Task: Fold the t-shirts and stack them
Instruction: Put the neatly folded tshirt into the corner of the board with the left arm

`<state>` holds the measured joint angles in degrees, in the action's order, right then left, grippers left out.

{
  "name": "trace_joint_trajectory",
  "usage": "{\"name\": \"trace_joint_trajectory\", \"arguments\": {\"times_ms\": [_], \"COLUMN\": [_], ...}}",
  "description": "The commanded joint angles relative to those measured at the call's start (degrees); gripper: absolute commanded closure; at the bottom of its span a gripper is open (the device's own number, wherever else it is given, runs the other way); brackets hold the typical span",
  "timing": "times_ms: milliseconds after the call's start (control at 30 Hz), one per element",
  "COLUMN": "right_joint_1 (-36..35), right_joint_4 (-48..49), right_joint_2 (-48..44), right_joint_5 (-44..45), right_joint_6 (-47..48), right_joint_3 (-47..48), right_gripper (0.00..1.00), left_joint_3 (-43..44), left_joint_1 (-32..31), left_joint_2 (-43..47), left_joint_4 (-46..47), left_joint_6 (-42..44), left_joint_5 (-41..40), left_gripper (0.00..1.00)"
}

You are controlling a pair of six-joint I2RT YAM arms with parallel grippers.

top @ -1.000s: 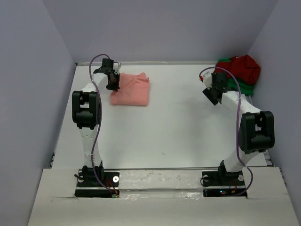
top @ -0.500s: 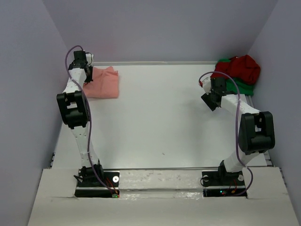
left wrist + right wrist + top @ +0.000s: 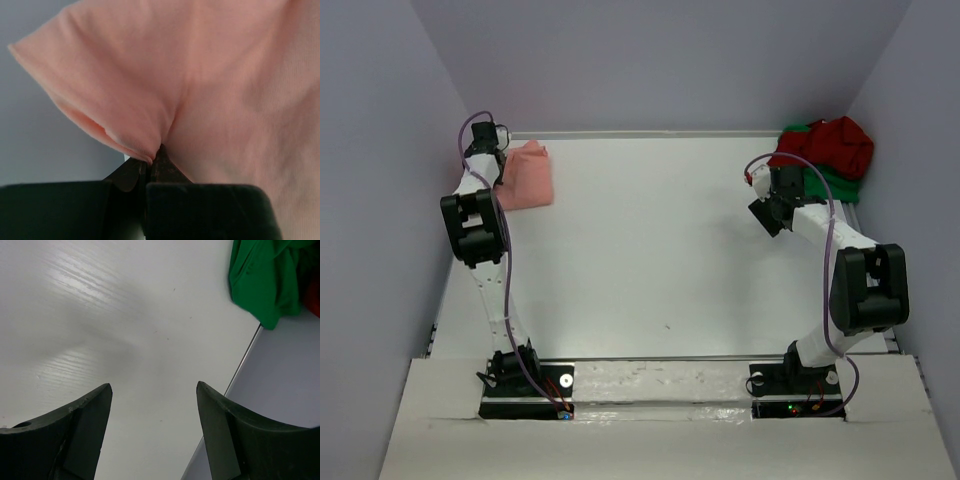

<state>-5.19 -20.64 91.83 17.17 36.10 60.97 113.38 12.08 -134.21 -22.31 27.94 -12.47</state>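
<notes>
The folded salmon-pink t-shirt (image 3: 528, 176) lies at the table's far left corner. My left gripper (image 3: 496, 160) is shut on its left edge; in the left wrist view the jaws (image 3: 150, 159) pinch a fold of the pink cloth (image 3: 210, 90). The dark red t-shirt (image 3: 838, 144) lies crumpled on top of the bright green t-shirt (image 3: 832, 180) in the far right corner. My right gripper (image 3: 767, 205) is open and empty just left of that heap, over bare table. The green shirt's edge shows in the right wrist view (image 3: 260, 280), ahead and to the right of my right gripper (image 3: 154, 386).
Lilac walls close in the white table (image 3: 660, 250) on the left, back and right. The table's right rim (image 3: 245, 360) runs close beside my right gripper. My left arm stands close to the left wall.
My left gripper has dragged the pink shirt left and back into the far left corner, bunching it narrower. My right gripper has shifted slightly lower beside the red and green heap.
</notes>
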Motion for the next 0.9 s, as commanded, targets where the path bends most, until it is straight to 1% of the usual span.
{"name": "trace_joint_trajectory", "arguments": {"times_ms": [0, 267, 467, 700, 767, 800, 833, 867], "right_joint_1": [0.4, 0.4, 0.4, -0.1, -0.1, -0.1, -0.1, -0.1], "right_joint_4": [0.3, -0.7, -1.1, -1.6, -1.8, -1.9, -2.0, -2.2], "right_joint_2": [-2.1, -0.8, -0.1, 0.5, 0.5, 0.5, 0.5, 0.5], "right_joint_5": [-0.3, -0.1, 0.5, 1.0, 0.8, 0.6, 0.4, 0.1], "right_joint_6": [-1.1, -1.7, -1.6, -1.6, -1.6, -1.6, -1.6, -1.6], "right_joint_3": [0.1, 0.6, 0.6, 1.2, 1.2, 1.2, 1.1, 1.1], "right_gripper": [0.26, 0.26, 0.26, 0.26, 0.26, 0.26, 0.26, 0.26], "left_joint_3": [2.9, 7.0, 6.9, 3.1, 2.1, 0.8, 0.2, -0.5], "left_joint_1": [0.1, 0.1, 0.0, 0.0, 0.0, 0.1, 0.0, 0.0], "left_joint_2": [-0.5, -4.5, -5.5, -4.9, -4.3, -4.0, -3.7, -2.8], "left_joint_4": [3.3, 6.2, 8.3, 11.0, 12.1, 13.5, 14.0, 14.6], "left_joint_6": [5.1, 8.4, 10.5, 10.3, 9.9, 10.0, 10.0, 10.0], "left_joint_5": [-5.1, -8.2, -8.9, -9.7, -10.8, -11.2, -11.8, -11.8], "left_gripper": [1.0, 1.0, 1.0, 0.99, 0.88, 0.8, 0.61, 0.52]}}
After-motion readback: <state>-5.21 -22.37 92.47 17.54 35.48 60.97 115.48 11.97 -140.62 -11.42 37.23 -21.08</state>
